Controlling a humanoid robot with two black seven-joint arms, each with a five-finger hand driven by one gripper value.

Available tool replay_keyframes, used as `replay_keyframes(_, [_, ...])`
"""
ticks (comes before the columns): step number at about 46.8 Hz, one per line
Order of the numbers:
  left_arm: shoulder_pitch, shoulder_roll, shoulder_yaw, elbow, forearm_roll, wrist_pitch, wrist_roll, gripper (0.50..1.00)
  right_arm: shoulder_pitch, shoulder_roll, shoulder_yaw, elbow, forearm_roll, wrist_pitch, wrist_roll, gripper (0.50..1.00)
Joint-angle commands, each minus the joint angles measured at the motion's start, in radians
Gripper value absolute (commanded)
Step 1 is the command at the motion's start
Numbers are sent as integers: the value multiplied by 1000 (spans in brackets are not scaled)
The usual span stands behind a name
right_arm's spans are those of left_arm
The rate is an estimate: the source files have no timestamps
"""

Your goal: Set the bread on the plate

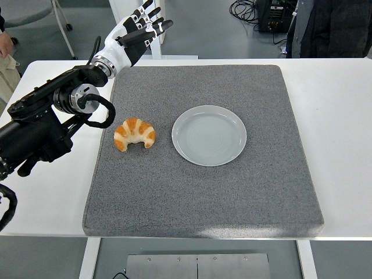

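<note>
Head view: white table (343, 116) carries a grey mat (203, 197) that covers most of it. Croissant (134, 133) lies on the mat at roughly 9 o'clock from mat centre, ends pointing toward the near edge, nothing touching it. Plate (209, 135) sits near mat centre, light grey, round; croissant is just beside it at the plate's 9 o'clock, a small gap between them, not touching. Left arm (40, 131) comes in from the left edge, black, angled toward 1 o'clock, with a cable loop (99, 110) hanging at the wrist just beside the croissant's 10 o'clock. Left hand (132, 36) is white with black fingertips, up past the mat's far-left corner at about 11 o'clock from the plate, well apart from the croissant. Fingers (154, 30) are spread and extended toward 2 o'clock, released, holding nothing. Right arm isn't in frame. Top edge: part of a person (7, 49) at the far left corner, dark clothing of another person (331, 26) at the far right, black box with cables (261, 13) on the floor behind the table.
</note>
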Motion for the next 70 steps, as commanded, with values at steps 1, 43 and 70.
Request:
replay_keyframes(1, [0,42,23,-61,75,38,-1,1000,0,0,0,0,0,0,0,1000])
replay_keyframes(43, [-41,379,170,-494,500,49,15,1000,0,0,0,0,0,0,0,1000])
replay_keyframes(70, [-35,488,214,-554,996,44,7,999,0,0,0,0,0,0,0,1000])
